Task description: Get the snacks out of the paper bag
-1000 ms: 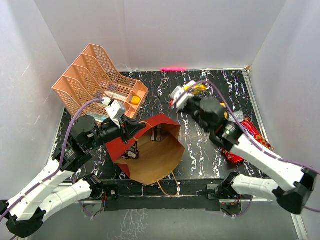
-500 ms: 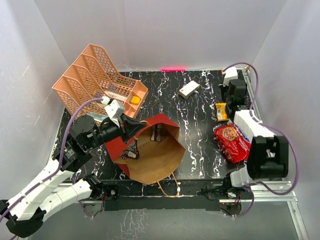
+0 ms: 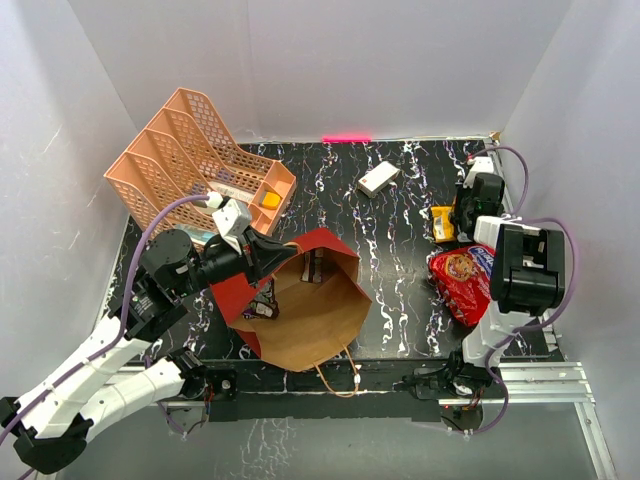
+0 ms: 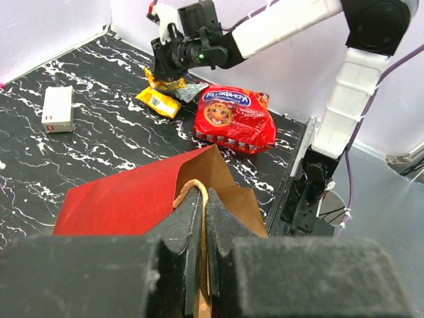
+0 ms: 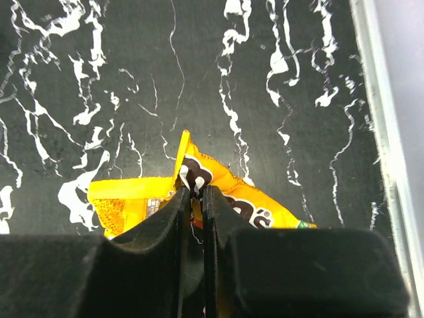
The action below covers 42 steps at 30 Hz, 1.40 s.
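Bare table (image 3: 400, 260) lies open mid-frame between the paper bag (image 3: 310, 310), lower centre, and the right edge. There the right gripper (image 5: 191, 193) pinches a yellow wrapper (image 5: 232, 192) above the red cookie packet (image 3: 462, 285). The left gripper (image 4: 203, 199) clamps the bag's handle.

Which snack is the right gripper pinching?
The yellow wrapper with brown lettering, caught by its upper edge in the right gripper. The other yellow packet and red cookie packet lie free.
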Tool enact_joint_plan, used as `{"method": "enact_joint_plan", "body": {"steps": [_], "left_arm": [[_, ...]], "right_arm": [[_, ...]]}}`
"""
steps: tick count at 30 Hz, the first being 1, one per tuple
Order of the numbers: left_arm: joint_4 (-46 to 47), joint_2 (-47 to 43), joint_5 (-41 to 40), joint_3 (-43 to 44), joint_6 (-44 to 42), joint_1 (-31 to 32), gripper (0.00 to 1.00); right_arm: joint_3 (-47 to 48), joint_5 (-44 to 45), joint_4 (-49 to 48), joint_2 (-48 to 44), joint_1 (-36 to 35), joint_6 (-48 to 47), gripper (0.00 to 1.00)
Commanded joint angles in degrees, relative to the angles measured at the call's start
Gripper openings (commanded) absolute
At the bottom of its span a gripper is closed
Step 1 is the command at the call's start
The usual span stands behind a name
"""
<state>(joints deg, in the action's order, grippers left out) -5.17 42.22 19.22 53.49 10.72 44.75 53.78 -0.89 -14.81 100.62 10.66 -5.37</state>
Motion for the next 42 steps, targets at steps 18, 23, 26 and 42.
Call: {"method": "enact_joint_plan", "body": {"steps": [18, 23, 26, 42], "left_arm": [[2.87, 0.06, 1.36, -0.44, -0.09, 0.20, 0.01], [3.03, -0.03, 1.48, -0.93, -0.27, 0.25, 0.01], [2.36, 0.22, 1.47, -0.40, -0.74, 0.25, 0.01], [2.83, 0.57, 0.83, -0.32, -0.76, 0.25, 0.01]], "right_arm": [[0.82, -8.25, -0.28, -20.19, 0.65, 2.59, 0.62], [-7.31, -21.55, -8.60, -28.32, -6.30, 0.06, 0.68], [-9.82, -23.04, -8.65, -32.55, -15.46, -3.13, 0.71], [-15.69, -48.95, 21.90, -65.92, -31.08, -33.68, 0.77]]}}
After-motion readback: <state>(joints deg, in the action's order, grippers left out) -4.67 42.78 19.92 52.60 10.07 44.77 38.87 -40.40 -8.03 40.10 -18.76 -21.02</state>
